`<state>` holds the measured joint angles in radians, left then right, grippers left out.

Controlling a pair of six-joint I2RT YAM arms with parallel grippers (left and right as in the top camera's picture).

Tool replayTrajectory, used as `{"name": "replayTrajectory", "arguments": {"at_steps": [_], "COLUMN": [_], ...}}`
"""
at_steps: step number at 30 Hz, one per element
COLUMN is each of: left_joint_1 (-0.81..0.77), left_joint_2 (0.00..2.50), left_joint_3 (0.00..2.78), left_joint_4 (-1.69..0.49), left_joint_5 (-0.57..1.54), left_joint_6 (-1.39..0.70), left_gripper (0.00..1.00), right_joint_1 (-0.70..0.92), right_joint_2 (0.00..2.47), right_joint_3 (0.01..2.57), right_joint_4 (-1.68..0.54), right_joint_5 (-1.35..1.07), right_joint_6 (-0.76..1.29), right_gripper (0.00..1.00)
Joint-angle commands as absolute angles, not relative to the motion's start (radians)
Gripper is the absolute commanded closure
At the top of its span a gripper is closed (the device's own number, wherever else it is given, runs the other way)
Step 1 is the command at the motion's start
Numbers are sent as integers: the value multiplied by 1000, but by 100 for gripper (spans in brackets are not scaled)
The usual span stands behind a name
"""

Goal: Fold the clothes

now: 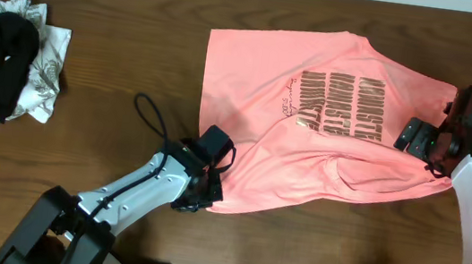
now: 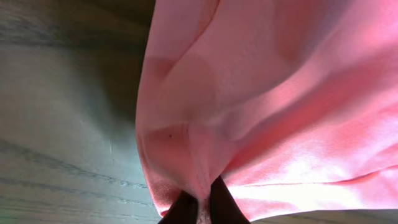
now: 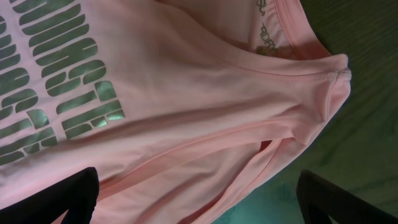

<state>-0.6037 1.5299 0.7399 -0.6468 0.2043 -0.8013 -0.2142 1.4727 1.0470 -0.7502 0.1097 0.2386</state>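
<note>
Robotics lab workbench, wood-grain table point(image 1: 121, 37), mounted robot arms point(image 1: 134, 187), spare laundry pile point(image 1: 6, 59)

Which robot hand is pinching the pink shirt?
The left gripper: it is shut on an edge fold of the pink T-shirt. The right gripper hangs wide open, gripping nothing.

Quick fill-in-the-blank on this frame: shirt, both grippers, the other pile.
1. The left gripper is shut on an edge of the ___ T-shirt.
2. The right gripper is ___, its fingers apart near the collar.
3. The lettering faces ___.
4. The cloth heap on the table is white and ___.

Missing words: pink; open; up; black.
</note>
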Motion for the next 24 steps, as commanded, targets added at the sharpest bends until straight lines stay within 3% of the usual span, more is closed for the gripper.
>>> {"name": "replayTrajectory", "arguments": {"at_steps": [1, 9, 24], "left_joint_1": [-598, -588, -405], "left_joint_2": [1531, 1531, 1532], "left_joint_3": [778, 860, 1001], "left_joint_4": [-651, -653, -586], "left_joint_5": [202, 191, 191], "left_joint_6": [-762, -742, -665], "left_gripper": [94, 94, 94], "right_joint_1": [-213, -222, -297], "right_joint_2": [1480, 1480, 1480], "right_joint_3": [1043, 1043, 1044], "right_joint_4": [-751, -753, -752], "right_joint_5": [128, 133, 63], "right_joint_6": [257, 258, 256], "right_gripper": [1, 1, 2]}}
